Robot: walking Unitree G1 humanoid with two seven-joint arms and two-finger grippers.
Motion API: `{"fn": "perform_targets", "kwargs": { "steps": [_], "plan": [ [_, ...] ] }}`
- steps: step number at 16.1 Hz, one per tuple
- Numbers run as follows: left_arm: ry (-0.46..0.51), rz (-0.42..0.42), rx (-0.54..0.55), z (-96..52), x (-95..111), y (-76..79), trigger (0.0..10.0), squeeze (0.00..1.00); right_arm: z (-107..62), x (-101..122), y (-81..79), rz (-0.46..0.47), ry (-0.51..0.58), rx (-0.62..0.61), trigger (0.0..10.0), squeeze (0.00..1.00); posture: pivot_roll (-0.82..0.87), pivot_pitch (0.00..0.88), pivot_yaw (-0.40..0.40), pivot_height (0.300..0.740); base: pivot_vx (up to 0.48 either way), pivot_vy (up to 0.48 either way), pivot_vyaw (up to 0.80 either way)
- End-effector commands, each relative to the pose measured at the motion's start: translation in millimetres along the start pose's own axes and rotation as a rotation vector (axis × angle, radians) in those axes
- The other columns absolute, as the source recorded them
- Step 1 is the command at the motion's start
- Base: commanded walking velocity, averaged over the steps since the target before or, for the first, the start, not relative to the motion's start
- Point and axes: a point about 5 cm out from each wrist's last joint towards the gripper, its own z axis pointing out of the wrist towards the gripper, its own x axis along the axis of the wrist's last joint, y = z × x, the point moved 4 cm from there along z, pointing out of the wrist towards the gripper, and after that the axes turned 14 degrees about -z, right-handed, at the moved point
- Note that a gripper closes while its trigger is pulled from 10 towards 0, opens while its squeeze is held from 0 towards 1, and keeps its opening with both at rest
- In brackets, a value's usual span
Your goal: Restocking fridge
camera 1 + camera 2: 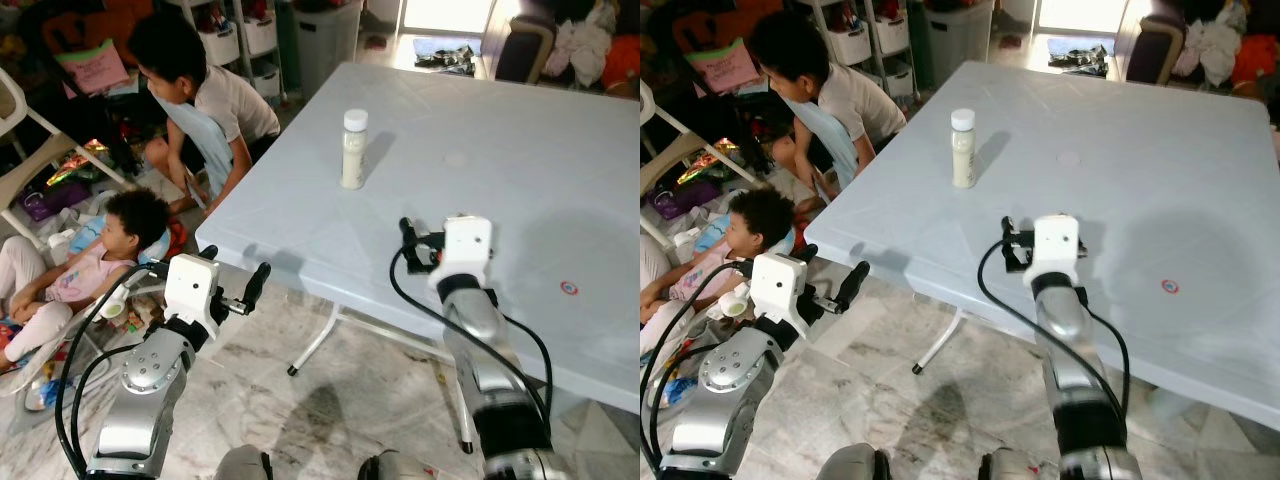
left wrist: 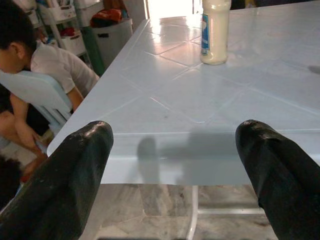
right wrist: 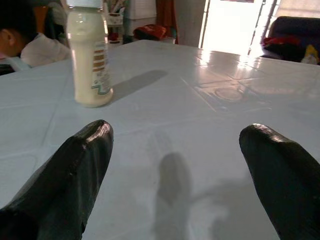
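A cream-coloured bottle (image 1: 354,150) with a white cap stands upright on the pale blue table (image 1: 520,150), toward its far left part. My right gripper (image 1: 425,235) hovers low over the table's near edge, open and holding nothing. The bottle (image 3: 90,60) stands well ahead of it and off to the left. My left gripper (image 1: 235,265) is open too. It hangs just off the table's near left corner, a little above tabletop height, and faces the bottle (image 2: 215,30) across the table.
A person (image 1: 190,80) sits leaning at the table's left edge. A child (image 1: 110,250) lies on the floor beside my left arm. A folding chair (image 1: 20,130), drawers (image 1: 240,40) and a bin (image 1: 325,35) stand behind. A small ring mark (image 1: 568,288) is on the table.
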Motion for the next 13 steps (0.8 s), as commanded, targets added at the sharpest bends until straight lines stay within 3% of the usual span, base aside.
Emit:
{"fn": "perform_targets", "kwargs": {
  "steps": [1,6,13],
  "plan": [
    [-0.002,-0.001,0.013,-0.8,0,-4.7,10.0,0.0,-5.8,4,0.0,0.006,-0.003,-0.004,10.0,0.0,0.0,0.0,0.013,0.716,0.0,0.0,0.0],
    [0.011,-0.017,0.022,0.1,-2,-4.0,10.0,0.0,-28.3,7,-5.5,-0.01,-0.002,0.008,10.0,0.0,-0.01,0.0,-0.003,0.716,0.341,0.0,0.0],
    [0.017,-0.025,0.027,1.3,-4,-2.2,10.0,0.0,-32.5,11,-1.4,-0.042,-0.002,0.008,10.0,0.0,-0.02,0.0,-0.008,0.716,0.403,0.0,0.0]
  ]
}}
